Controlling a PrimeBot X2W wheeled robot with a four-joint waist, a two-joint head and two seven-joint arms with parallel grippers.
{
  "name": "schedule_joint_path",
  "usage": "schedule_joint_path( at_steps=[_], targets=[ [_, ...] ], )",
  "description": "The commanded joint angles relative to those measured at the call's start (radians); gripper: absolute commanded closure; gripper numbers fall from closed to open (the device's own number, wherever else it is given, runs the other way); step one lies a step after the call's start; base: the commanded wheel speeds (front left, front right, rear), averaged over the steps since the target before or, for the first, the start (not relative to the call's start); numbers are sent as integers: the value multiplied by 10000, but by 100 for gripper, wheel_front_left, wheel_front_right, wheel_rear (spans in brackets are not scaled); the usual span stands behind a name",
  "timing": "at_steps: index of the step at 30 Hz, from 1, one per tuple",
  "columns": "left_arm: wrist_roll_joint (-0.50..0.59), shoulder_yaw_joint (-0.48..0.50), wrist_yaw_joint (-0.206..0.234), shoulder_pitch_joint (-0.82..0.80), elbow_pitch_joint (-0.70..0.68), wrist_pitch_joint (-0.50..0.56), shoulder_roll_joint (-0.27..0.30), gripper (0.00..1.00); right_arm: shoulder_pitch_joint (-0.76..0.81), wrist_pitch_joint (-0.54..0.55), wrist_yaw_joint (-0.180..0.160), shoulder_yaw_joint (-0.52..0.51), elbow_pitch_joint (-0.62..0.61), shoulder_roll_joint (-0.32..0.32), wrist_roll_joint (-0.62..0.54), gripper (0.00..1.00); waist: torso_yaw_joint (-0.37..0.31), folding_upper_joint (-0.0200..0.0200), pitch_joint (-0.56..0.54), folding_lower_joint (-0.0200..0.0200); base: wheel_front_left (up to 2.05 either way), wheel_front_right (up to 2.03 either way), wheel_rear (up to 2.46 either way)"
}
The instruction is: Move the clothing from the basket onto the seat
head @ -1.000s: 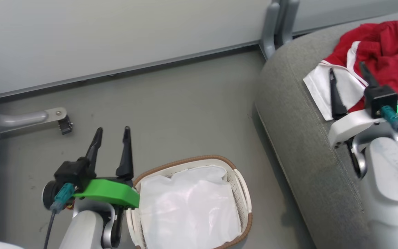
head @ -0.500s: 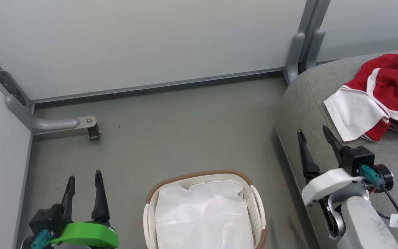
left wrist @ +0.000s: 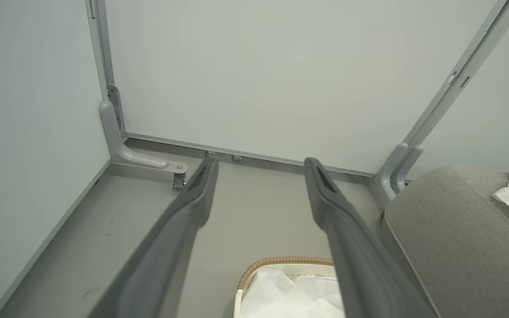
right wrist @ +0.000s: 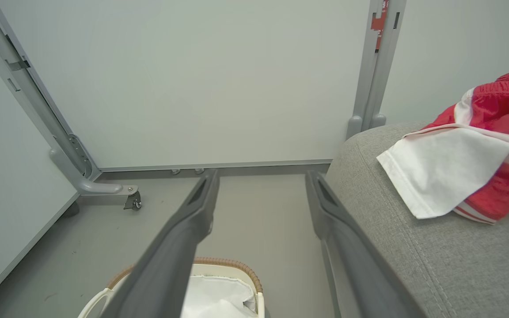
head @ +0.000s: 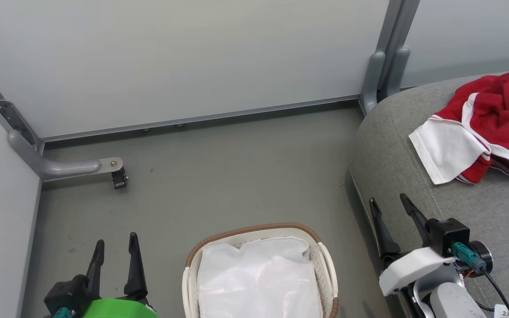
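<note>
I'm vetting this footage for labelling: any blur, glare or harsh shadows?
Head view: even, soft light, sharp; the liner in the basket is bright, nearly blown out. Left wrist view: the fingers go soft towards the bottom edge. Right wrist view: its fingers blur likewise, yet the clothing on the seat is crisp.

Open floor (head: 237, 176) between basket (head: 254, 229) and wall panels (head: 192, 57); seat (head: 396, 176) edge close at right; caster bracket (head: 82, 167) at left

The clothing (head: 497, 119) runs off the head view's right edge, as does the seat (head: 396, 154) beneath it. The bottom edge cuts off the near end of the basket (head: 327, 265); a white liner (head: 259, 282) hides its inside. The green mount of the left hand (head: 116, 239) is cut there too.
</note>
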Motion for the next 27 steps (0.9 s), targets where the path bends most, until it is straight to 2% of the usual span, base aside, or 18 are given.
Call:
schedule_joint_path(
  at_steps=[1,23,24,27],
  targets=[
    [-21,-3,61,181,19,-4,-1,0,146,-46,-15,-41,-76,-38,-102,0,-28,0,-37,0,0,0,0],
    [95,-69,-48,148,350,-3,-1,0,284,-46,-15,135,-82,-36,27,0,106,0,-248,0,0,0,0],
    [67,-90,-4,56,326,2,-2,100,173,0,0,128,-94,0,-7,100,106,0,-248,0,0,0,0],
    [30,-97,-8,73,551,16,-8,100,291,27,0,123,106,32,25,100,106,0,-252,0,0,0,0]
  ],
)
